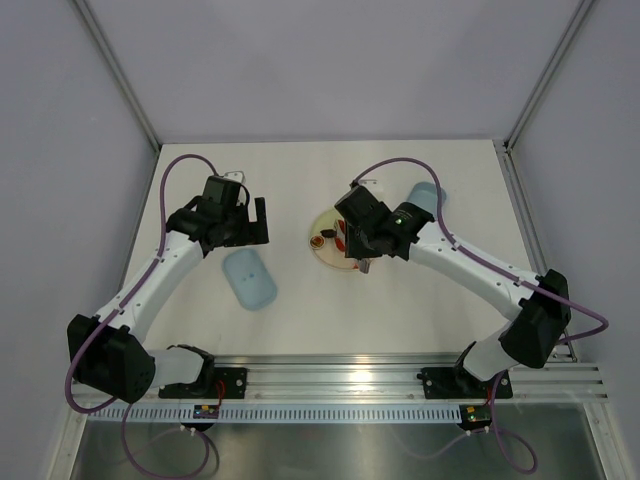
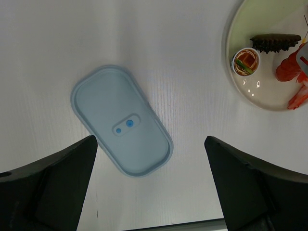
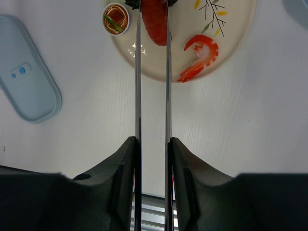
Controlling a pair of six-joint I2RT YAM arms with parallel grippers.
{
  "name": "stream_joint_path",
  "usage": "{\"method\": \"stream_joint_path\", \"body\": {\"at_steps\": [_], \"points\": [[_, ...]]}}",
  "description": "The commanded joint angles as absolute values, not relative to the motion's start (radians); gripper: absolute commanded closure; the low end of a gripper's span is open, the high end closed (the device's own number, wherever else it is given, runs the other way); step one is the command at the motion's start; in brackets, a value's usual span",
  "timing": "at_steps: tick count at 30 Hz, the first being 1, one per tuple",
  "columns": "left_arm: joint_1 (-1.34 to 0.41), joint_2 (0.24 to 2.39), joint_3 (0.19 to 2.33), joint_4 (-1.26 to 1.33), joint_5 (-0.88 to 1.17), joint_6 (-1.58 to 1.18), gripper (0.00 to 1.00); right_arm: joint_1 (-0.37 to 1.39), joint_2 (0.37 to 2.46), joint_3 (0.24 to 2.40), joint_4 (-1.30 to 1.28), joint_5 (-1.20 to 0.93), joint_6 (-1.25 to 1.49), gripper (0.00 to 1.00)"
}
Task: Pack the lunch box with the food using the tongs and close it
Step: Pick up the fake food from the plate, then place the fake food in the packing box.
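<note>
Right hand (image 3: 153, 144) pinches the slim silver tongs (image 3: 137, 72), dark fingers squeezing the two thin metal blades almost parallel. At the frame's top edge the tips sit either side of a glossy red sausage (image 3: 155, 19) on the round pale-yellow plate (image 3: 231, 43), with a curled shrimp (image 3: 199, 55) to its right. Left hand (image 1: 252, 225) hangs spread wide above the flat, rimmed blue lid (image 2: 120, 120), left of centre on the white bench (image 2: 192, 29). The rounded blue lunch box (image 1: 427, 197) peeks out upper right, behind the right arm.
</note>
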State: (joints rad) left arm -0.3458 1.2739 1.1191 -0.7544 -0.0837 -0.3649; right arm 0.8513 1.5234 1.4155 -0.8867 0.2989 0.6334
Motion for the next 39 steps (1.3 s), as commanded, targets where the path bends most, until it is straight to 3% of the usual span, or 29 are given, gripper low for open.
{"method": "stream_joint_path", "body": {"at_steps": [1, 20, 39], "points": [[-0.351, 1.267, 1.129, -0.732, -0.101, -0.354, 0.01, 0.859, 1.489, 1.476, -0.833, 0.347, 0.634, 1.00], [-0.351, 1.270, 1.126, -0.730, -0.100, -0.356, 0.01, 0.844, 1.407, 1.537, -0.920, 0.474, 0.626, 1.00], [-0.353, 1.258, 1.115, -0.739, -0.118, -0.348, 0.01, 0.509, 1.358, 1.503, -0.925, 0.453, 0.497, 1.00]]}}
